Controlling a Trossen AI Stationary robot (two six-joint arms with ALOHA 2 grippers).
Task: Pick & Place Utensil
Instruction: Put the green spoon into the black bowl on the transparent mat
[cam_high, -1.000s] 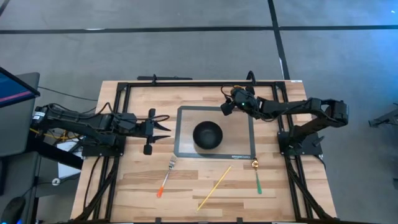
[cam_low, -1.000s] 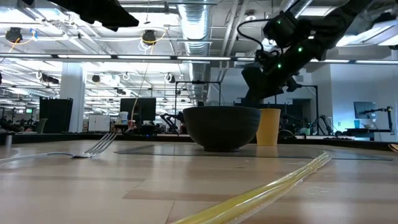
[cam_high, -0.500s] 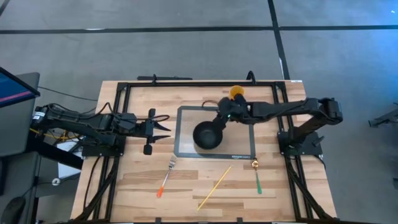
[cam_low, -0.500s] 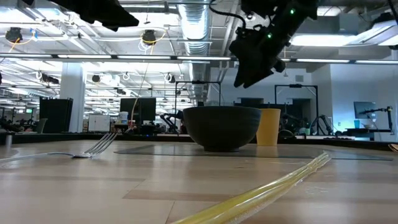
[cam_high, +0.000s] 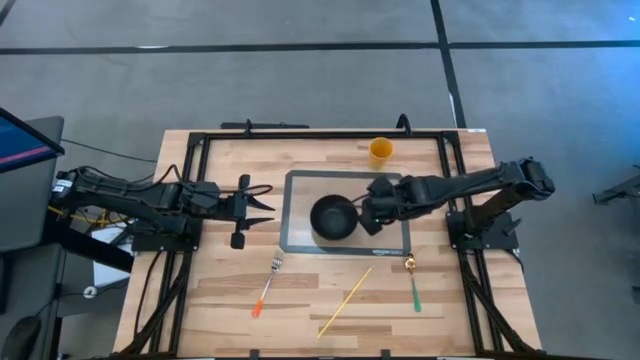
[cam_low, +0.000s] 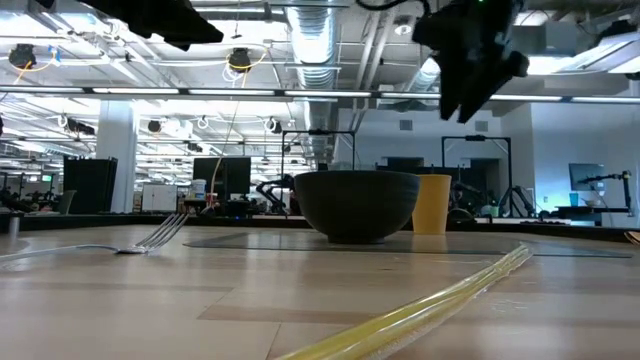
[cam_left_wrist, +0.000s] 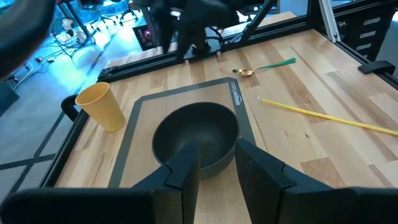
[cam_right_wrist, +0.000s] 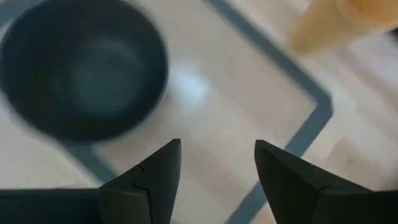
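- One bowl (cam_high: 333, 217), one cup (cam_high: 380, 151), one fork (cam_high: 267, 284), one spoon (cam_high: 412, 281) and one yellow stick (cam_high: 346, 301) are counted; utensils lie on the table (cam_high: 220, 290).
- The right gripper (cam_high: 370, 215), fingers parted and empty, has been moved from the cup to beside the bowl.
- The left gripper (cam_high: 262, 197) is parked, open.

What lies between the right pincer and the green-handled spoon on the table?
Nothing stands between them. In the high view, the right pincer hovers over the grey mat, and only bare mat and wood separate it from the green-handled spoon.

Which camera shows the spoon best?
The left wrist view: the spoon shows its gold bowl and green handle clearly on the table. The high view shows the spoon small. I cannot find it in the low view or the right wrist view.
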